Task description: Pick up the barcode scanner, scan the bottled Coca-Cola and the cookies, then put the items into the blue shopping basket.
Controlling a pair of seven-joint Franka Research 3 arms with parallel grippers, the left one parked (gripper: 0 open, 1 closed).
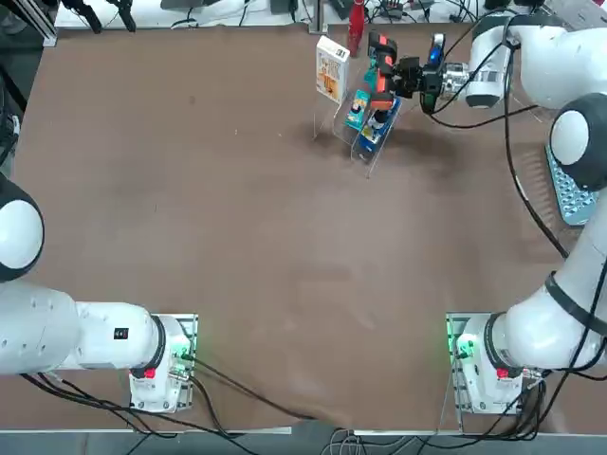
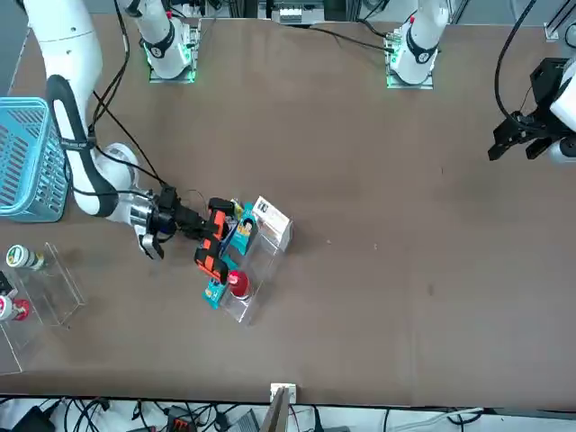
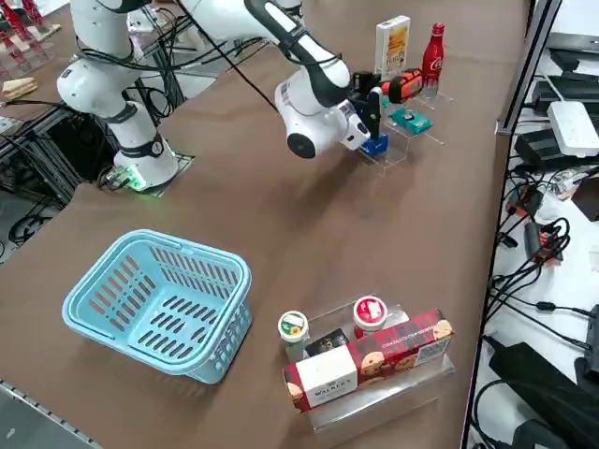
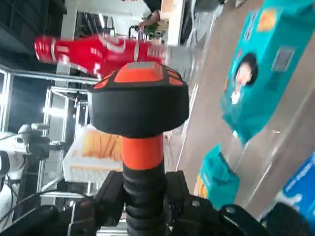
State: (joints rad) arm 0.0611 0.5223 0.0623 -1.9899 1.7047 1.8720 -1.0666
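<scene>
The barcode scanner (image 4: 140, 128) is clamped by its shaft in the right gripper (image 1: 403, 76) near the tabletop's far edge, just beside the bottled Coca-Cola (image 3: 432, 49) and the cookies (image 1: 331, 68).

Place: robotics lab with a mock shop setup.
Evidence: bolted arm bases (image 1: 161, 365), cable-strewn edges (image 3: 543, 234), clear display racks (image 3: 374, 398), blue shopping basket (image 3: 159, 299) on brown table (image 1: 237, 237).

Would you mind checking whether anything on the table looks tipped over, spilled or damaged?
Nothing stands out. The bottled Coca-Cola and cookies stand upright by the clear rack. The right hand holds the barcode scanner beside them.
</scene>
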